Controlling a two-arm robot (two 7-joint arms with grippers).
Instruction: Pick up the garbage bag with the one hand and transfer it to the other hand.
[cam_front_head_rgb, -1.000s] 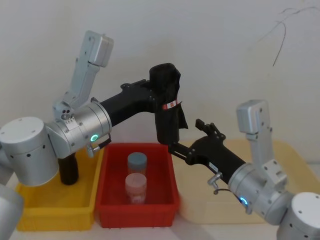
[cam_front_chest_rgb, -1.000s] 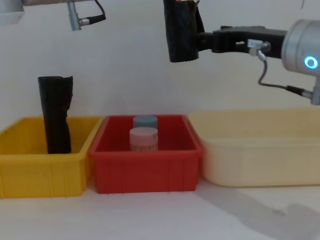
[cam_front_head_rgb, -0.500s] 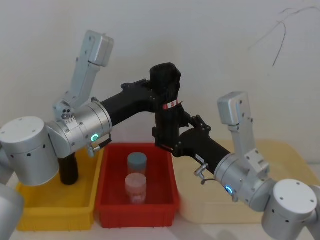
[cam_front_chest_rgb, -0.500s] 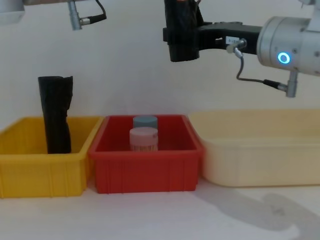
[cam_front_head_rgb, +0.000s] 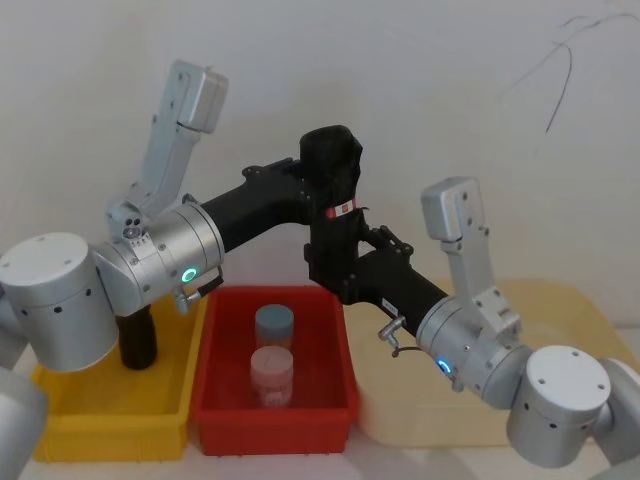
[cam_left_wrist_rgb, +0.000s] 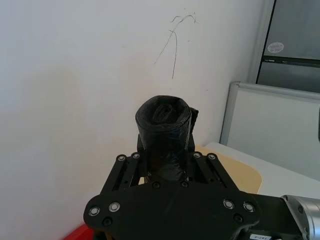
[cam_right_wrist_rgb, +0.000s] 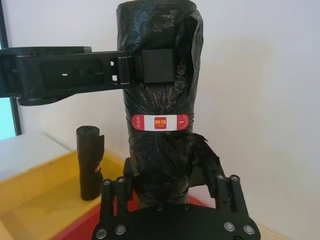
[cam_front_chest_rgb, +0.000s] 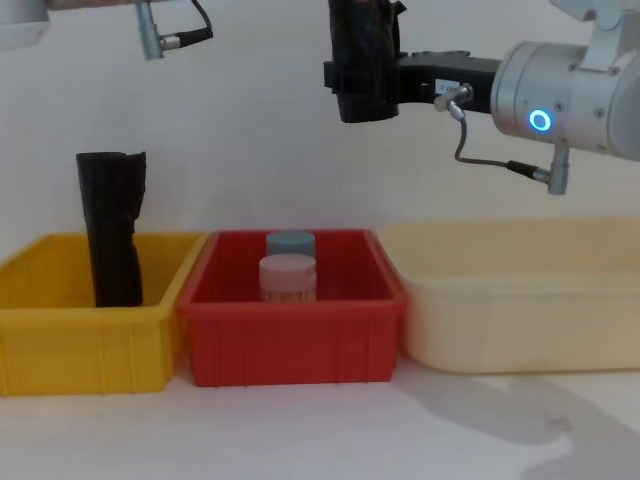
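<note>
In the head view, the garbage bag (cam_front_head_rgb: 335, 195) is held upright in the air, at 12 o'clock from the red bin (cam_front_head_rgb: 212, 330). Its upper part is clamped by the left gripper (cam_front_head_rgb: 325, 185), which reaches in from 9 o'clock. Its lower part is straddled by the right gripper (cam_front_head_rgb: 335, 272), which comes in from 4 o'clock.

The handover is judged to be at the closing step. The right jaws are best closed squarely on the firm rolled body rather than on the loose flap. That hold should be made sure before the left one is let go, since a floppy roll could sag or drop into the bin.

In the left wrist view, the roll is seen squeezed tight between the left fingers (cam_left_wrist_rgb: 127, 170).

In the right wrist view, the right fingers (cam_right_wrist_rgb: 114, 199) are seen parted, set just outside the roll below its label band (cam_right_wrist_rgb: 160, 122). Nothing appears to be gripped by them yet.

In the chest view, the bag is seen high up at 12 o'clock, well above the bin.
</note>
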